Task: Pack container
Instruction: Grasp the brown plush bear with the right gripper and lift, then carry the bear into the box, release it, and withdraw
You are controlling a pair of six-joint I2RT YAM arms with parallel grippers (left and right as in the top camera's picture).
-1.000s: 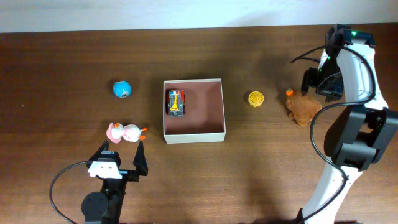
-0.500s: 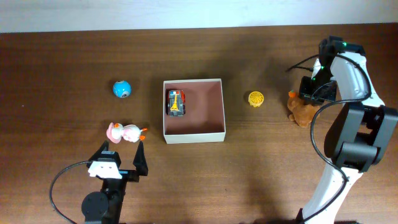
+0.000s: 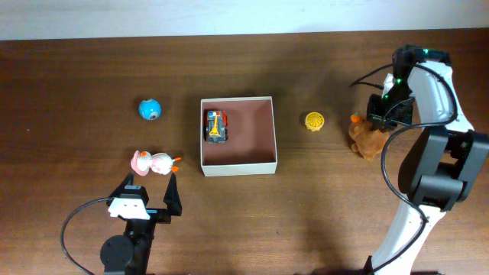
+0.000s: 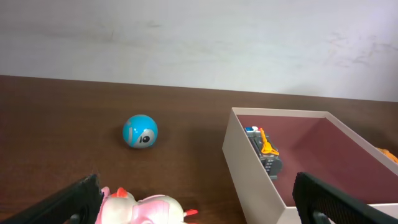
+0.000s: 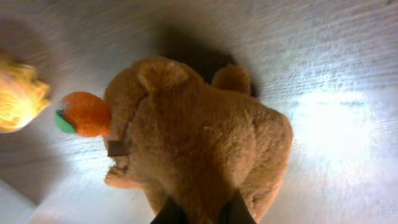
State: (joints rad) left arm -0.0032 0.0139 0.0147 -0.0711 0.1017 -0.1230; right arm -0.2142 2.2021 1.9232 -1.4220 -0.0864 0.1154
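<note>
The container (image 3: pixel 238 169) sits open-topped in the middle of the surface (image 3: pixel 76 76), well apart from both arms, with a toy car (image 3: pixel 216 126) already lying along its left inner wall. Its thin cream walls look stiff but light, so I judge it would slide or tip if a claw caught the rim. It is better left where it is and filled from above than gripped. The piece in hand is the stuffed bear (image 5: pixel 199 143), lying on the surface far to the right of the container, beyond the yellow ball (image 3: pixel 314 121). The right claw (image 5: pixel 202 214) is down on it, with its fingers (image 5: pixel 235 214) drawn close together and a fold of fur bunched between them, so it appears to be pinching the bear's body. The bear should be very light, soft and squashy, and not fragile. Fur gives under pressure, so a shallow pinch may pull free. The thick middle of the body is the safest hold, not an ear or a limb. An orange bit (image 5: pixel 84 114) sits by the bear's head, and I cannot tell whether it is attached. The left claw (image 3: pixel 151 186) rests near the front edge, spread wide and holding nothing, just beside a pink duck (image 3: pixel 155 163). A blue ball (image 3: pixel 150 109) lies further back.
</note>
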